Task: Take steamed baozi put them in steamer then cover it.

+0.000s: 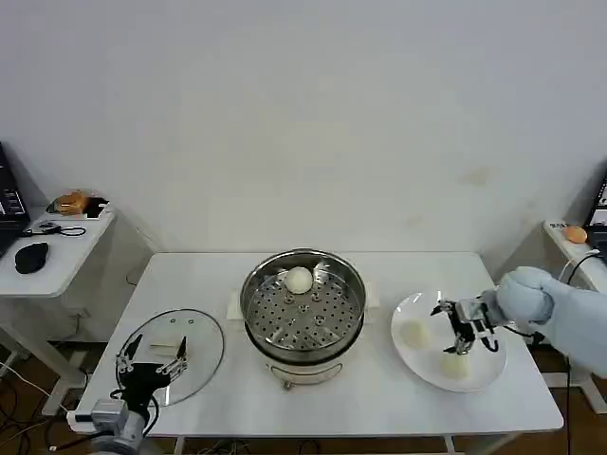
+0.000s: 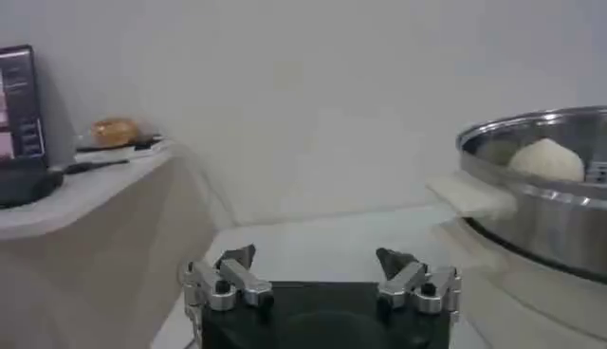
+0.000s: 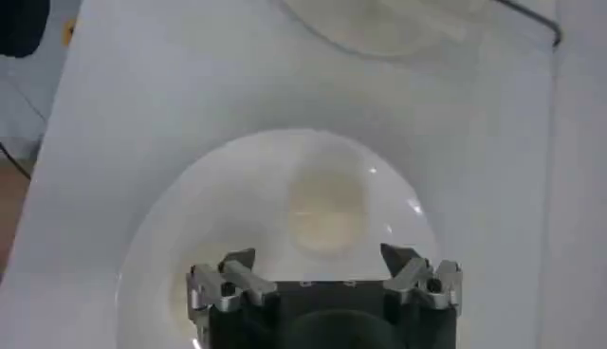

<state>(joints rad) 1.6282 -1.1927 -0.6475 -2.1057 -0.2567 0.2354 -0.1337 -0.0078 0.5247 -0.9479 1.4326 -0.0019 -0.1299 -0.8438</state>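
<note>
One baozi (image 1: 299,279) sits inside the steamer (image 1: 303,305) at table centre, toward twelve o'clock on its perforated tray. Two more rest on the plate (image 1: 474,376) at the steamer's three o'clock, one at nine o'clock (image 1: 413,332) of the plate and one at six (image 1: 454,365).

Our right gripper (image 1: 465,334) hangs spread and empty above the plate, between these two. To pick well, we judge it should centre over one bun, straddle its widest part and close gently, since the dough looks soft.

Our left gripper (image 1: 150,361) waits spread and empty over the cover (image 1: 173,353), which lies flat at the steamer's nine o'clock.

The plate lies near the table's right and front edges. The path from plate to steamer looks open, though the pot's rim must be cleared.
</note>
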